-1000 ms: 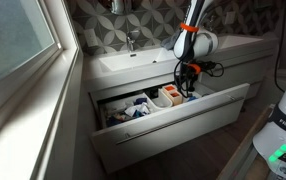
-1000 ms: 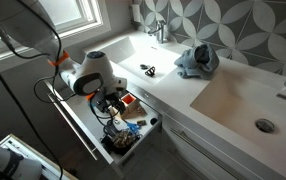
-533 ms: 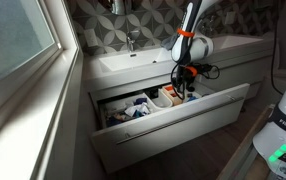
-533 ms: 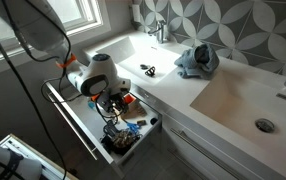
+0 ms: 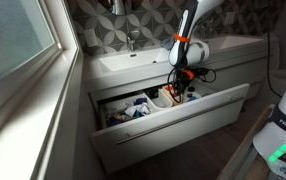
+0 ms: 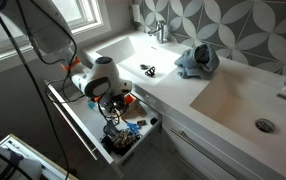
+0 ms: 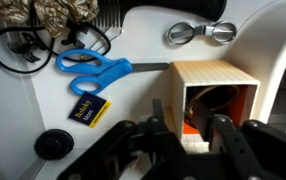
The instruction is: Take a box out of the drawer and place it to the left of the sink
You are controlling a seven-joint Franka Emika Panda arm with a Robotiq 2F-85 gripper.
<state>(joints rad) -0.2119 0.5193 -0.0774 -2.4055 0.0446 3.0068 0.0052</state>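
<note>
I'm working in a bathroom: a white vanity with a sink under patterned tile, a window to one side, and the drawer below pulled open and full of clutter.

In an exterior view the gripper hangs over the back of the open drawer, close under the counter edge. Compared with a second ago the arm's white joint sits a little lower, so I have been coming down. The drawer's contents look unchanged.

In an exterior view from the counter side, the gripper is low over the drawer, beside the sink. It has shifted slightly toward the counter since the earlier frame.

In the wrist view the wooden box stands in the drawer with its open side facing the camera, showing an orange inside. Blue scissors lie well to one side. The gripper has its fingers spread and seems to hold nothing. The box lies a little right of the jaw centre. Its left wall falls in the gap, and I am already closing on it.
</note>
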